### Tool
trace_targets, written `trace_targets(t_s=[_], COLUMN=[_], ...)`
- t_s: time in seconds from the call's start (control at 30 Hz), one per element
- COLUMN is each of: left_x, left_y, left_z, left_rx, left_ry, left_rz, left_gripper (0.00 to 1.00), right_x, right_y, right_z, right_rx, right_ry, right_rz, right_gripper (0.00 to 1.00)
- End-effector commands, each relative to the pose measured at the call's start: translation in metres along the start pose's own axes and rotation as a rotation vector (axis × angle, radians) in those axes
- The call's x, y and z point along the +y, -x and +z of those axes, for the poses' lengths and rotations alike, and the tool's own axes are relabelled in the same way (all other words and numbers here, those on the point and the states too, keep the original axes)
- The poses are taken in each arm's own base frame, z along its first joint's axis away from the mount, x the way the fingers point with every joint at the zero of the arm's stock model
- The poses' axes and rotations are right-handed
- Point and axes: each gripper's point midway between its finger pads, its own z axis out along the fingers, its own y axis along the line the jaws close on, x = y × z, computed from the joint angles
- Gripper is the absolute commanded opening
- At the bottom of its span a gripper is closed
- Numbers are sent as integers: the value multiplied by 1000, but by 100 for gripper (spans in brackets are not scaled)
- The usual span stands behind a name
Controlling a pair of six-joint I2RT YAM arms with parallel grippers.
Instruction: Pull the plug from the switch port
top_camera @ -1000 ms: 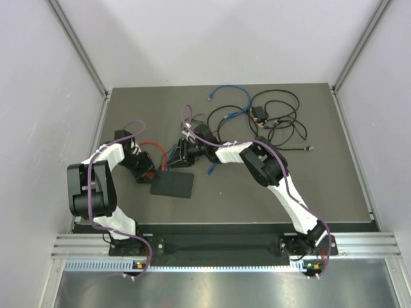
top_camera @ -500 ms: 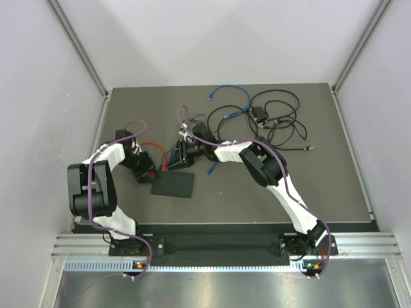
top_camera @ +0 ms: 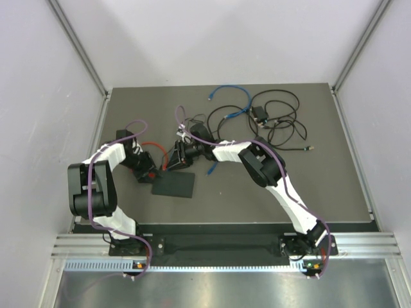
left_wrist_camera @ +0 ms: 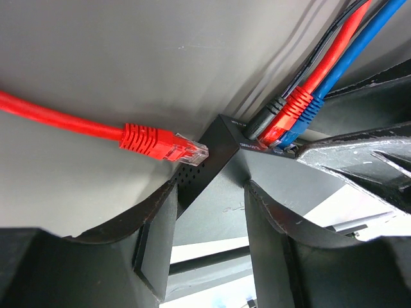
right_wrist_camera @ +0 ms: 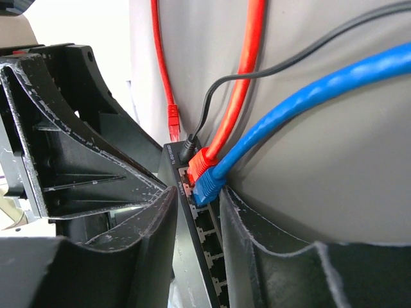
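Note:
The switch (top_camera: 174, 187) is a flat black box lying near the table's front left. My left gripper (left_wrist_camera: 210, 190) is shut on its corner (left_wrist_camera: 221, 138). In its port row (right_wrist_camera: 207, 256) sit a blue plug (right_wrist_camera: 209, 184), a red plug (right_wrist_camera: 200, 163) and a black power plug (right_wrist_camera: 186, 149). My right gripper (right_wrist_camera: 198, 196) is open but narrow. Its fingers straddle the thin port edge, and their tips reach the sides of the blue plug. In the top view the right gripper (top_camera: 172, 160) is above the switch's far end and the left gripper (top_camera: 149, 174) is at its left corner.
A loose red plug (left_wrist_camera: 164, 144) on a red cable lies unplugged beside the switch's corner. A blue cable (top_camera: 231, 96) and tangled black cables with a small adapter (top_camera: 259, 115) lie at the back right. Another blue cable end (top_camera: 210, 170) rests under the right arm.
My right gripper has slid a little to the left along the switch's port end, and its jaws have narrowed slightly. The left gripper and the switch have stayed put.

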Motion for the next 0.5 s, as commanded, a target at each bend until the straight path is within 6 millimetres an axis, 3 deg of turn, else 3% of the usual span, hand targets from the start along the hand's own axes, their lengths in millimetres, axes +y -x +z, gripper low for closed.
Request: trace_targets(t_s=[0.0, 0.13, 0.47], left_x=[7, 6, 6], left_y=[-8, -8, -8], left_z=[10, 10, 10], left_rx=[26, 24, 22], left_ry=[26, 26, 25], left_rz=[13, 17, 18], left_gripper=[50, 50, 49], right_x=[-32, -34, -32], right_y=[-23, -23, -23], right_z=[11, 12, 16], right_rx=[38, 33, 25], right_ry=[-61, -73, -103], right_rz=[22, 18, 5], right_gripper=[32, 27, 28])
